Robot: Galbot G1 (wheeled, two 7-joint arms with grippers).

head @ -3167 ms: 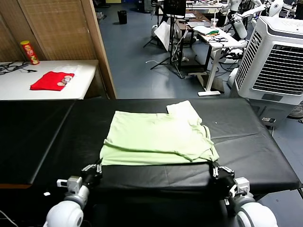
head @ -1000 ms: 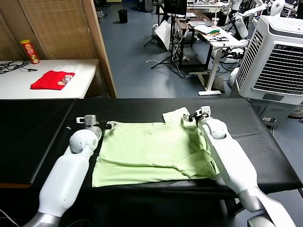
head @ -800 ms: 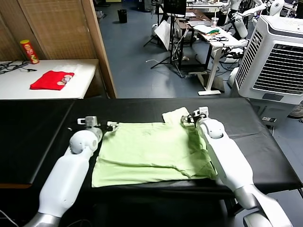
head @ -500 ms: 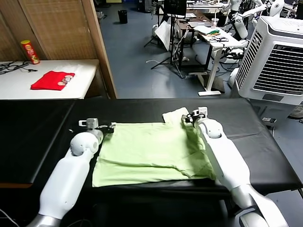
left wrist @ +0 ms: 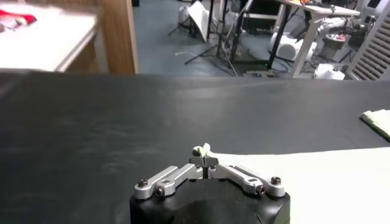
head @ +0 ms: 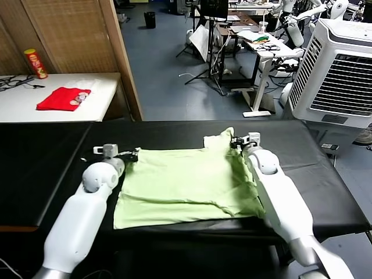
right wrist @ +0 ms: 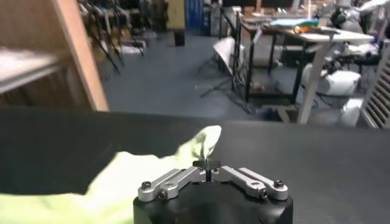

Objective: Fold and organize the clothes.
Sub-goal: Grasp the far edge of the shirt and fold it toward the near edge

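On the black table [head: 52, 157], seen from the head camera, the pale green shirt [head: 186, 183] lies spread flat, its near hem close to the table's front edge. The left gripper [head: 132, 155] sits at the shirt's far left corner, and the right gripper [head: 234, 143] at the far right, where a sleeve stands lifted in a small peak. A red garment [head: 63, 99] rests on the white side table [head: 99, 96], well apart.

Left wrist camera: the left gripper [left wrist: 205, 163] has its fingers pinched together, a small tuft of green cloth poking up between the tips; the shirt [left wrist: 317, 182] spreads flat to one side.

Right wrist camera: the right gripper [right wrist: 207, 164] is likewise clamped tight on the shirt [right wrist: 152, 173], whose cloth rises in a fold from the tips.

Both corners look secured, so the fold probably comes next. Lifting both hands evenly, at matching height and pace, and carrying the far edge toward the near hem should keep the thin cloth from skewing or slipping free.
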